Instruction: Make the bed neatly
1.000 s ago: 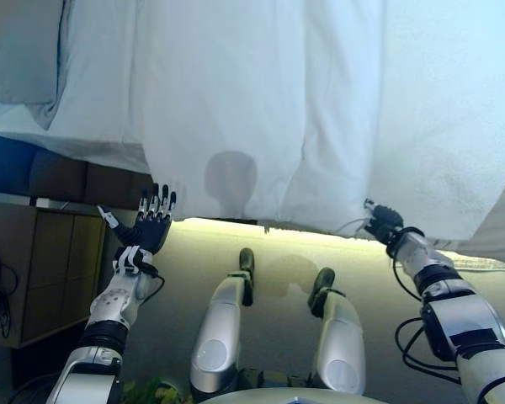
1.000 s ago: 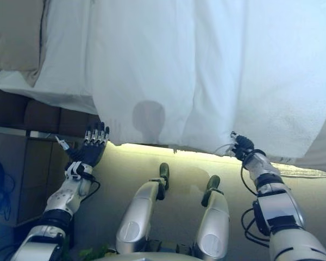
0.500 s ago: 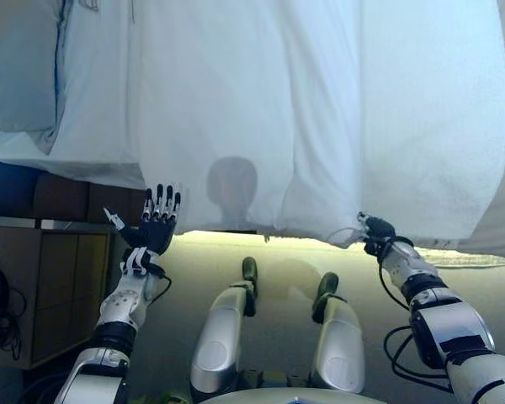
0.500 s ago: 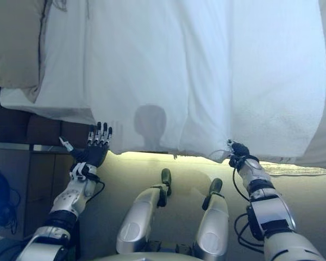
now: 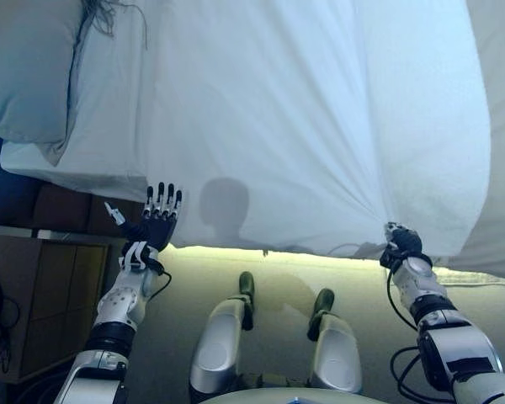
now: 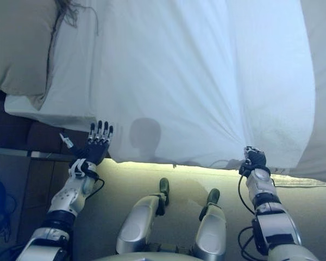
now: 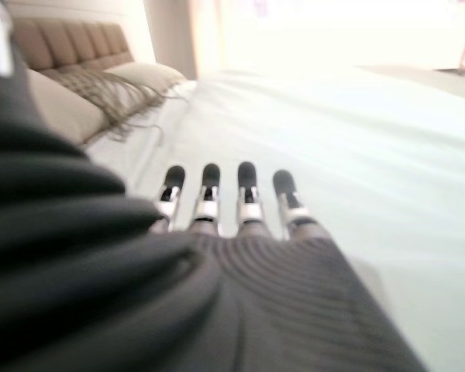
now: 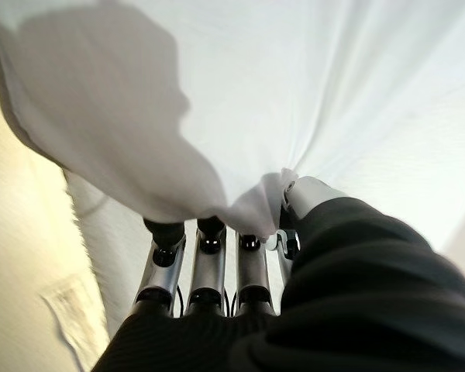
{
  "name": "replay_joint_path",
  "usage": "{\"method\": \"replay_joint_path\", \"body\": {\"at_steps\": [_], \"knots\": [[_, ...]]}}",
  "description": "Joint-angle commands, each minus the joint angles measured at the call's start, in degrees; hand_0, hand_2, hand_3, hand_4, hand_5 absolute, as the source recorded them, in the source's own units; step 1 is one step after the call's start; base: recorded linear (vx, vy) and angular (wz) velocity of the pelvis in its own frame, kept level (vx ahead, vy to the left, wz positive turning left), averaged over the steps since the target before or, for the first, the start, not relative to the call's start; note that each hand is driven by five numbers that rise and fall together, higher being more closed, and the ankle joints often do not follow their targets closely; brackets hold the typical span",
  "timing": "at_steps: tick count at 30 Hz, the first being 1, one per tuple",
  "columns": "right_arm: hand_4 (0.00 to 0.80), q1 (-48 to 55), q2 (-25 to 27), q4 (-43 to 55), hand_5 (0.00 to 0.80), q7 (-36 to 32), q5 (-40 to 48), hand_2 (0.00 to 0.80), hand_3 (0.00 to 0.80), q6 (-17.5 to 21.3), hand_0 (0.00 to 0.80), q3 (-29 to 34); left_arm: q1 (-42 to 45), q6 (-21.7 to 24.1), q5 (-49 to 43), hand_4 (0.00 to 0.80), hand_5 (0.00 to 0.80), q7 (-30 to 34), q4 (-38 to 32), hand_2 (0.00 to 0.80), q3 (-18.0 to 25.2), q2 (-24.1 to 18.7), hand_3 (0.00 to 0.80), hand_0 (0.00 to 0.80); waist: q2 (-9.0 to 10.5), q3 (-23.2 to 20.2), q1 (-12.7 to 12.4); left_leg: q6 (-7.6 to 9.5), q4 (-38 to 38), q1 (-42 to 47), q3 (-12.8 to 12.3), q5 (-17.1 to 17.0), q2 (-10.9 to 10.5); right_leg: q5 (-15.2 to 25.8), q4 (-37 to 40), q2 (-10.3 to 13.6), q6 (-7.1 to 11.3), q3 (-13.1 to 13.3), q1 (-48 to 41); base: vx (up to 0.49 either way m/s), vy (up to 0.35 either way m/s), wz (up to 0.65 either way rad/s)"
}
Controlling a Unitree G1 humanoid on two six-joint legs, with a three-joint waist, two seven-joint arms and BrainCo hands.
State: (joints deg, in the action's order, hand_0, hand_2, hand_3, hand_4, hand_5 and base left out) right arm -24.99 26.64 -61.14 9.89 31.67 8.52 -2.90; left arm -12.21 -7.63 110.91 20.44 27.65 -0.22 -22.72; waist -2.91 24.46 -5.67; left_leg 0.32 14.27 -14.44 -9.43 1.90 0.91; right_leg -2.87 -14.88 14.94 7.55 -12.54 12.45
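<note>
The white duvet [image 5: 320, 118] is lying spread over the bed [image 5: 109, 164], its near hem hanging along the bed's near edge, with taut creases fanning out from one spot on that hem toward the right. At that spot the right hand [image 5: 401, 241] is gripping the cloth: in its wrist view the fingers [image 8: 207, 256] are curling up under a bunched fold while the thumb is pressing from the other side, so it is pinching the hem. The step in hand looks like pulling the cover tight and square along the near edge; the next move probably calls for drawing the hem evenly down and outward, then letting go once the creases are lying flat. The left hand [image 5: 156, 220] is hovering at the near edge toward the pillow end, palm up, fingers [image 7: 209, 190] straight and side by side, holding nothing; whether the tips are brushing the cloth is hard to tell. Both forearms are reaching up from below the bed's edge. A beige pillow [image 6: 16, 49] is lying at the far left corner, with a fringed throw [image 7: 120, 89] beside it.
</note>
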Motion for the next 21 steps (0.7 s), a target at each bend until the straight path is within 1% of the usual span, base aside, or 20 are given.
{"method": "replay_joint_path", "body": {"at_steps": [1, 4, 6, 8, 11, 14, 21], "knots": [[0.8, 12.27, 3.67, -1.55, 0.8, 3.98, -3.33, 0.8, 0.8, 2.24, 0.8, 1.85, 1.73, -0.58, -1.84, 0.0, 0.0, -0.59, -2.88, 0.0, 5.74, -0.84, 0.0, 0.0, 2.42, -1.96, 1.98, -2.22, 5.12, -1.88, 0.36, 4.9, 1.41, 6.4, 5.82, 1.85, 0.52, -0.43, -1.89, 0.07, -0.037, 0.02], [0.8, 14.67, 1.51, -1.6, 0.8, 0.0, -4.37, 0.8, 0.8, 1.39, 0.8, 1.27, 2.51, -1.72, -3.93, 0.0, 0.0, -0.66, -2.07, 0.0, 7.43, -0.07, 0.0, 0.0, 3.02, -3.28, 1.96, -2.07, 4.86, -0.8, 0.41, 5.25, 1.47, 6.1, 6.22, 1.56, 0.54, -0.32, -3.11, 0.072, -0.024, 0.0], [0.8, 15.44, 0.09, -3.13, 0.8, -3.49, -5.2, 0.8, 0.8, -0.4, 0.8, 0.47, 2.68, -2.42, -5.2, 0.0, 0.0, 0.29, -0.66, 0.0, 7.87, 0.3, 0.0, 0.0, 3.22, -3.97, 1.68, -2.01, 4.62, -0.2, 0.7, 5.42, 1.41, 5.95, 6.46, 1.49, 0.57, -0.29, -3.82, 0.057, -0.02, 0.0], [0.8, 15.77, -0.96, -4.24, 0.8, -4.95, -5.73, 0.8, 0.8, -1.91, 0.8, -0.46, 2.52, -2.69, -5.99, 0.0, 0.0, 0.79, 0.25, 0.0, 7.94, 0.5, 0.0, 0.0, 3.35, -4.38, 1.44, -1.96, 4.43, 0.07, 0.9, 5.44, 1.29, 5.89, 6.74, 1.43, 0.59, -0.32, -4.26, 0.02, -0.01, 0.01], [0.8, 16.12, -2.69, -6.13, 0.8, -6.81, -6.85, 0.8, 0.8, -5.31, 0.8, -2.66, 2.09, -2.98, -6.56, 0.0, 0.0, 2.01, 2.37, 0.0, 7.51, 0.16, 0.0, 0.0, 3.37, -4.85, 1.07, -1.97, 4.07, 0.43, 1.16, 5.36, 1.26, 5.87, 7.15, 1.46, 0.67, -0.56, -4.89, 0.0, 0.0, 0.0], [0.8, 15.94, -3.7, -8.23, 0.8, -9.18, -8.06, 0.8, 0.8, -8.59, 0.8, -4.54, 1.36, -2.59, -6.84, 0.0, 0.0, 2.65, 3.87, 0.0, 6.97, 0.31, 0.0, 0.0, 3.11, -5.07, 0.81, -1.98, 3.89, 0.42, 1.41, 5.24, 1.12, 5.87, 7.32, 1.68, 0.77, -0.64, -5.04, 0.0, 0.0, 0.0], [0.8, 15.14, -4.01, -12.27, 0.8, -10.02, -9.42, 0.8, 0.8, -13.88, 0.8, -6.36, 0.08, -1.46, -5.85, 0.0, 0.0, 3.2, 5.28, 0.0, 5.74, 0.69, 0.0, 0.0, 1.91, -4.75, 0.95, -1.99, 3.61, -0.32, 1.63, 4.63, 0.79, 6.0, 7.16, 2.28, 0.85, -0.26, -4.15, -0.039, 0.036, 0.0]]}}
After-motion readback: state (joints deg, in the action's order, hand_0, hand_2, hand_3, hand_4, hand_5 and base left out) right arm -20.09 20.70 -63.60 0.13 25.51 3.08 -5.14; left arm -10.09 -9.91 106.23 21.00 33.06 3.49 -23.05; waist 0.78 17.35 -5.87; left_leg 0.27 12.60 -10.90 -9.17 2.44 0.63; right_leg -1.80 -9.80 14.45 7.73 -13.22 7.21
